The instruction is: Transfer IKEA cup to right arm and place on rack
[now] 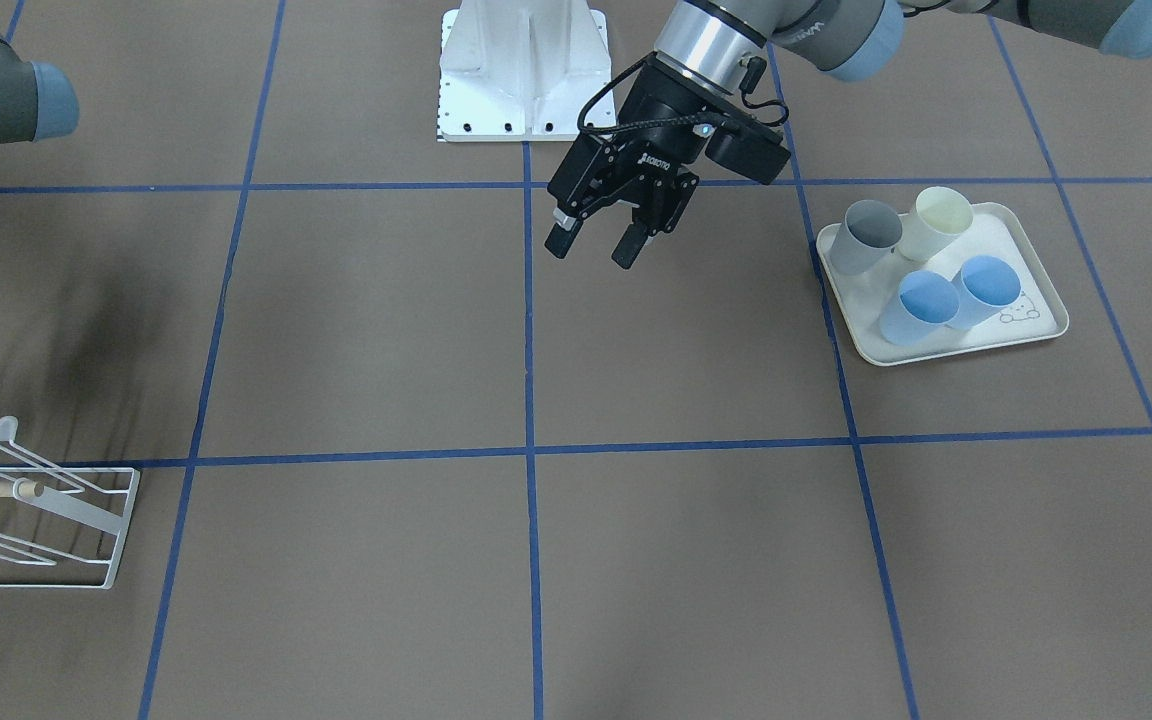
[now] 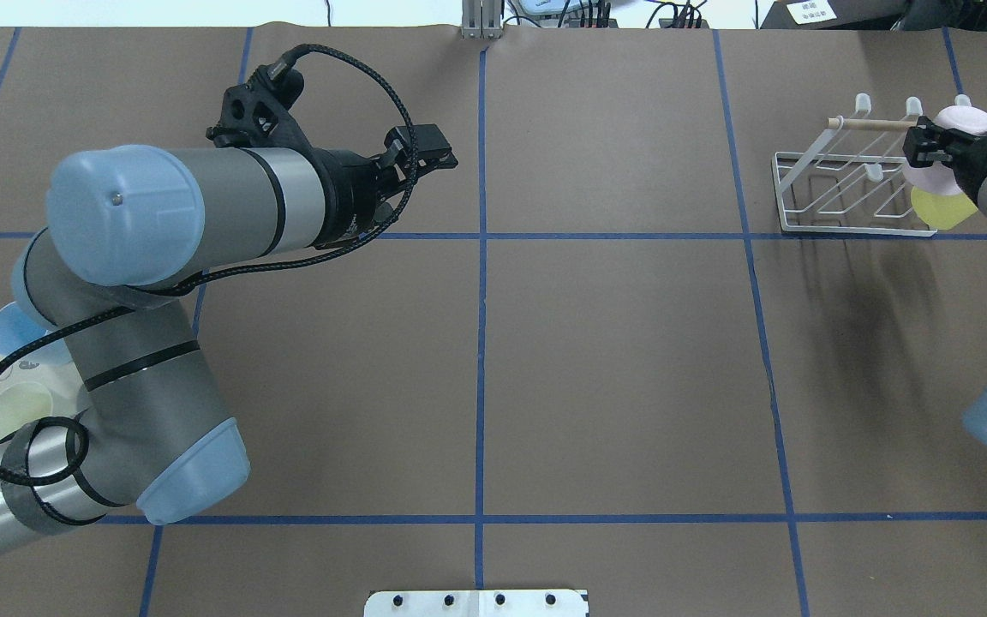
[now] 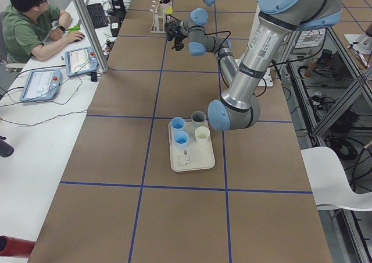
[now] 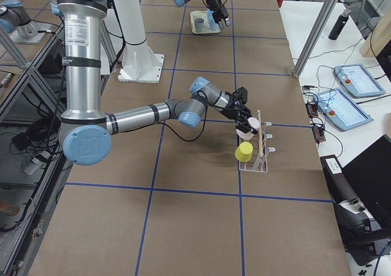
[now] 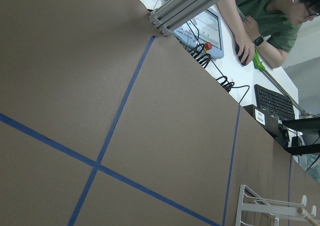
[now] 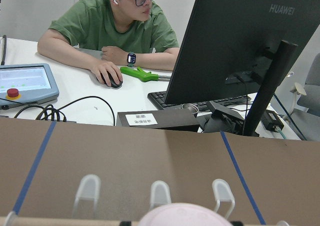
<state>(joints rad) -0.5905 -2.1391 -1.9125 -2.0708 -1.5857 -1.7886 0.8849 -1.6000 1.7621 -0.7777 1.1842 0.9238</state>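
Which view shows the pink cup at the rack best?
Overhead exterior: the pink cup looks largest there, gripped in the right claw at the rack. Exterior right shows it small but clear. Right wrist shows only its rim, front-facing a sliver at the frame edge, exterior left a distant speck, left wrist nothing.

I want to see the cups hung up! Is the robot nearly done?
Passing over looks done: the left hand is open and empty, and the right hand holds a pink cup at the rack, beside a yellow cup already hanging. Left: hang the pink one. The tray holds four more cups.
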